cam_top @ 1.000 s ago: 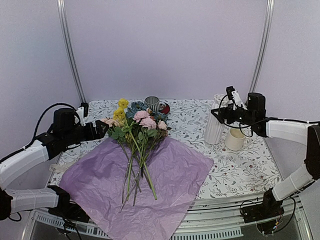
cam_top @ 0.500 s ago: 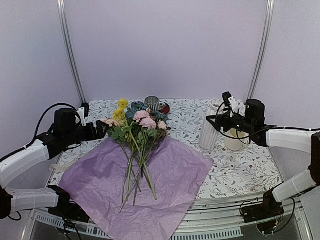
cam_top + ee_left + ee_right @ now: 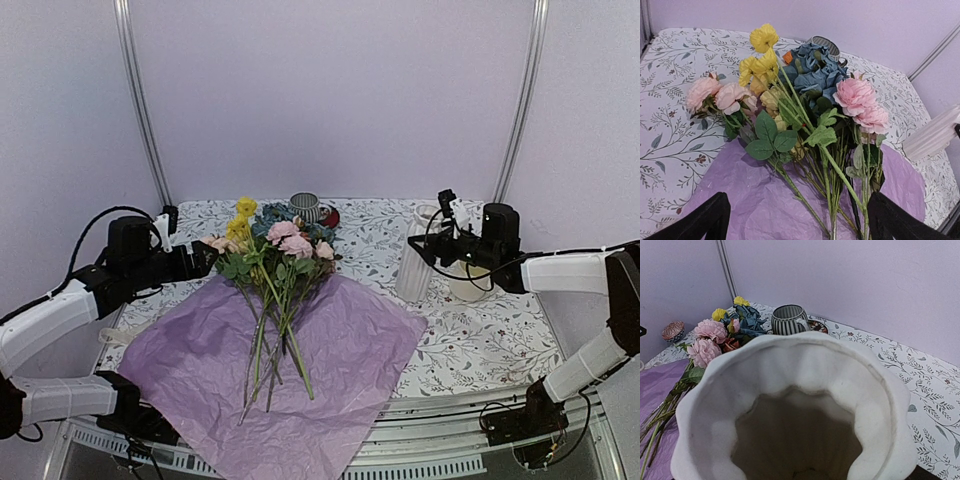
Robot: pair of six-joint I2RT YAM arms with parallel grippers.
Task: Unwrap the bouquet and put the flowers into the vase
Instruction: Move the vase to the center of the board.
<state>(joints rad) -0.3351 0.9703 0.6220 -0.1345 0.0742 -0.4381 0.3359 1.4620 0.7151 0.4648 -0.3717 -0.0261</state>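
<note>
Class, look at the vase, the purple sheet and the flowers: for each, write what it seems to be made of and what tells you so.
Vase: likely ceramic, white and matt; thick ribbed wall, faintly grainy rim.
Purple sheet: thin tissue paper, matt; fine crinkles all over.
Flowers: possibly fabric and plastic; the petals look cloth-like, but real ones cannot be ruled out.

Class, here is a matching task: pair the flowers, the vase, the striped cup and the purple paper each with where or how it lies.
Things:
1 flowers
2 vase
3 striped cup
4 purple paper

Places or states:
A behind the blooms, at the far side
B spread open, overhanging the near edge of the table
C gripped by the right pincer
D lying on the paper, stems pointing to the near edge

Pairs: 1-D, 2-C, 3-A, 4-B
</note>
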